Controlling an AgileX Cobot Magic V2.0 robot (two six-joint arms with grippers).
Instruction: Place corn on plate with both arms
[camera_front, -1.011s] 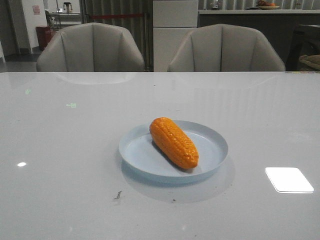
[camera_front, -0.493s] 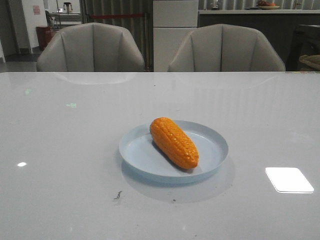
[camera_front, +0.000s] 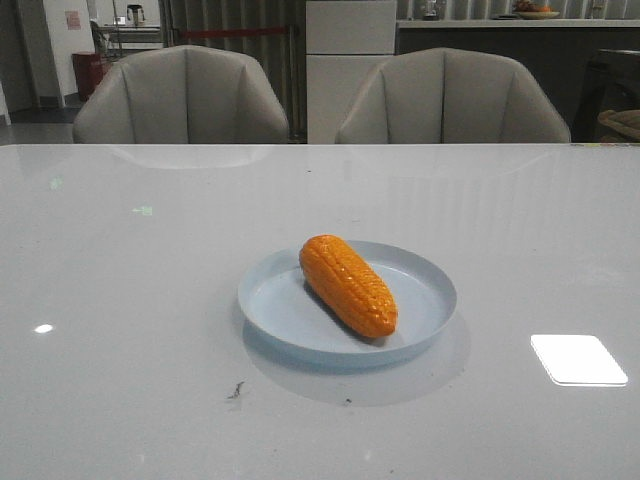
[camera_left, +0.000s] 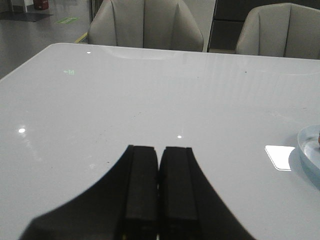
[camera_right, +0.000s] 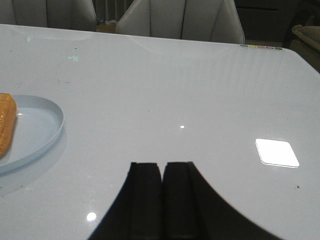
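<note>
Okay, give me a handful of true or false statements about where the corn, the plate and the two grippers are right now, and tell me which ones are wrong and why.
1. The corn lies inside the plate. True.
2. The left gripper is shut on the corn. False: its fingers are pressed together with nothing between them, above bare table, away from the plate.
3. The right gripper is shut and empty. True.
4. The corn stands upright on its tapered end. False: it lies on its side, running diagonally across the plate.
5. Both arms show in the front view. False: that view shows only the table, plate, corn and the two chairs behind.
</note>
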